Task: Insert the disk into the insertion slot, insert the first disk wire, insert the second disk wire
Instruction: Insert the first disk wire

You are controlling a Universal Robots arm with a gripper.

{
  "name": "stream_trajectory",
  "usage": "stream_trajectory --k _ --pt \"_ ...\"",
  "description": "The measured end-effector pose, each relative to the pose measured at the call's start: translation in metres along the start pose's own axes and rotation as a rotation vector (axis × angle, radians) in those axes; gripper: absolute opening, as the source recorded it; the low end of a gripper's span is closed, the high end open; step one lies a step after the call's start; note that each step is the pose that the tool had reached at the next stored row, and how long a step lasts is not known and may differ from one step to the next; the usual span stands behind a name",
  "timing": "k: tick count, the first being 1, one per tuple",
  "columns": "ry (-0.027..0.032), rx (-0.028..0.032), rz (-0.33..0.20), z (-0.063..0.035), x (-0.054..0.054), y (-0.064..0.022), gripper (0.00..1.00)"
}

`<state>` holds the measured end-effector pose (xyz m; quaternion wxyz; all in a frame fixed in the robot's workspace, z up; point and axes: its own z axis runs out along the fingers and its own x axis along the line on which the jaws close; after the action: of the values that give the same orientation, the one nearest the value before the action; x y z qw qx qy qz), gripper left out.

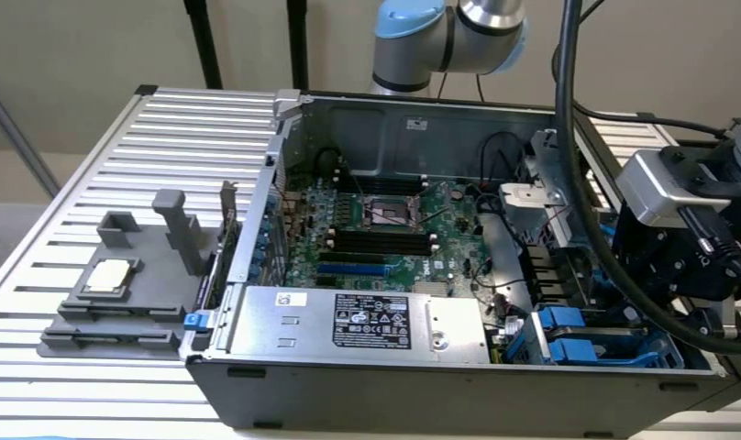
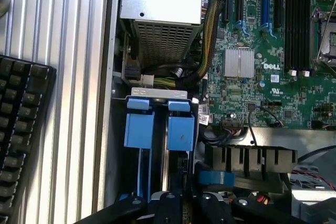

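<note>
gripper (image 2: 185, 203): jaws closed, low over the insertion slot (image 2: 157, 93); we can't tell whether it holds anything.
slot: grey bay, blue fittings, in the case (image 1: 469, 394) corner at the exterior view's right, beside the power supply (image 1: 359, 321).
disk: we see two blue carrier frames (image 2: 139, 129) side by side in the slot; drive body not discernible.
outside: keyboard (image 2: 21, 129) beside the case.

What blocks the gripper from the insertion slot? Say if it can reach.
Probably yes: the gripper hangs close over the insertion slot, the case lies open, and nothing shows between them; the cables lie aside.
</note>
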<state>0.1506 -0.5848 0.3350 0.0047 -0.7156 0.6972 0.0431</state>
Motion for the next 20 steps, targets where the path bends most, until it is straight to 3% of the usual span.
stream_trajectory --k 9,20 --pt "-0.0005 0.0009 0.013 0.0012 -0.0003 -0.0015 0.17" --pt "-0.0039 0.006 0.087 0.0011 -0.0015 -0.0016 0.17"
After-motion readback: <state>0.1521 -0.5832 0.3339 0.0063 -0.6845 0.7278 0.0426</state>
